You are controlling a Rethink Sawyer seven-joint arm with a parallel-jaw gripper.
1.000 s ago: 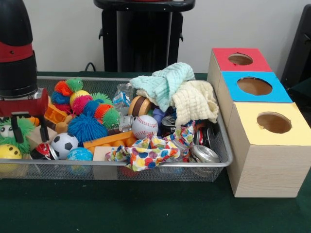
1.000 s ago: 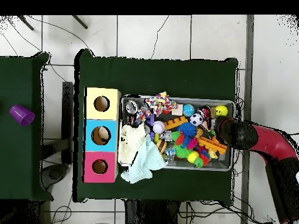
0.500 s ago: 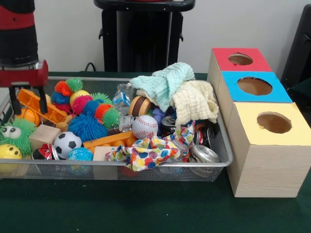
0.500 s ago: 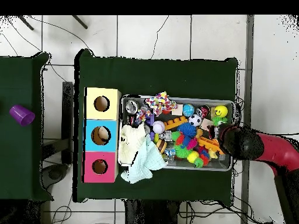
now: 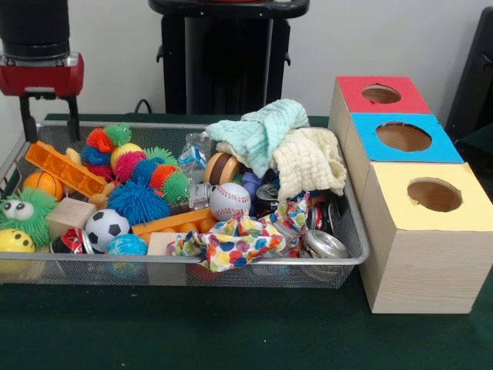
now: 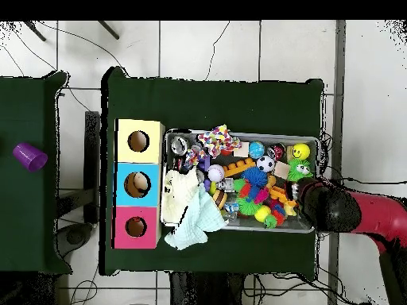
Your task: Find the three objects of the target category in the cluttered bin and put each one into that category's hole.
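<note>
Red-collared pincer (image 5: 51,127) empty, fingers apart, above the mesh bin's (image 5: 231,262) left end.

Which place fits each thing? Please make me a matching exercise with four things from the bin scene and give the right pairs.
Things:
1. soccer ball
2. mint cloth
3. red-topped box
4. gripper

Places:
A. farthest of the three boxes in the front view
B. draped on top of the pile
C. above the bin's end farthest from the boxes, empty
D. low in the bin, beside the wooden block

Pairs: 1-D, 2-B, 3-A, 4-C
</note>
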